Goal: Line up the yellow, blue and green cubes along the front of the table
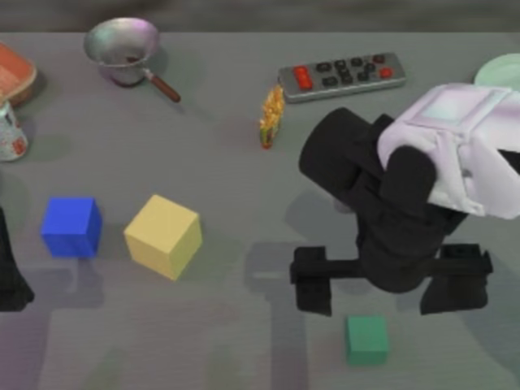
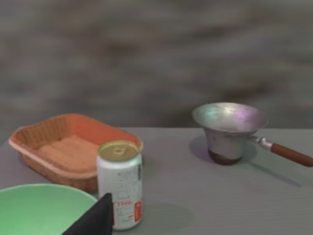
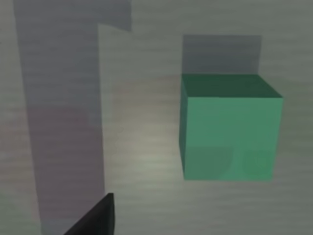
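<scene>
Grey table [image 1: 244, 162] carries all three cubes. Yellow cube [image 1: 163, 236] sits at 8 o'clock, blue cube [image 1: 71, 227] just beside it at 9, green cube [image 1: 367, 339] at 5. Right gripper [image 1: 390, 284] hovers spread wide, empty, just behind green. Cubes look rigid, light, matte; take opposite flat faces. Left gripper parked at 9, fingers indeterminate. Can [image 2: 120, 183] lettering illegible
</scene>
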Tool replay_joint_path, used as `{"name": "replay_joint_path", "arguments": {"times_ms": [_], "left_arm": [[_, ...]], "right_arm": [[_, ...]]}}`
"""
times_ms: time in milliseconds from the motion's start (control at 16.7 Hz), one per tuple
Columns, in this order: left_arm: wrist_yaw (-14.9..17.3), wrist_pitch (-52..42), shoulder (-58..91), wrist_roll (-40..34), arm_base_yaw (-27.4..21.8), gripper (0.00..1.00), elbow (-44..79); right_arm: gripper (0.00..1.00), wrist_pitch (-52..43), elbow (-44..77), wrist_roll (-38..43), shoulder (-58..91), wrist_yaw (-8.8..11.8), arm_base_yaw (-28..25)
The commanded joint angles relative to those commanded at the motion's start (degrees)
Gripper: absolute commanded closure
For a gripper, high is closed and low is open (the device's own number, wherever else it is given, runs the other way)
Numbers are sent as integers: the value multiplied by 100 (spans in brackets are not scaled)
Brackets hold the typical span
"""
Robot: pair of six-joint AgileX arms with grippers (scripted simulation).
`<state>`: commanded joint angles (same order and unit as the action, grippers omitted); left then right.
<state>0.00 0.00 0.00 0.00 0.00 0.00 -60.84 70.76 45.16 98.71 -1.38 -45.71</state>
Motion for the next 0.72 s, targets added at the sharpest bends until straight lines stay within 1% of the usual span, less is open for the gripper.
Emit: {"name": "replay_joint_path", "arguments": {"times_ms": [180,360,540,720], "left_arm": [[-3,-33,57,-6,-1,0,57],[-18,-360,597,-55,-24,0,566],[-24,-1008,1676,-128,-87,0,1454],[-15,-1898,3175,-211,-186,0,2583]], "right_arm": [[0,53,-34,-35,-31,-1,34],[0,401,-185,-335,-543,-12,114],[0,1011,-570,-827,-1550,-28,344],[0,1809,-1250,-1450,-2972,-28,762]]}}
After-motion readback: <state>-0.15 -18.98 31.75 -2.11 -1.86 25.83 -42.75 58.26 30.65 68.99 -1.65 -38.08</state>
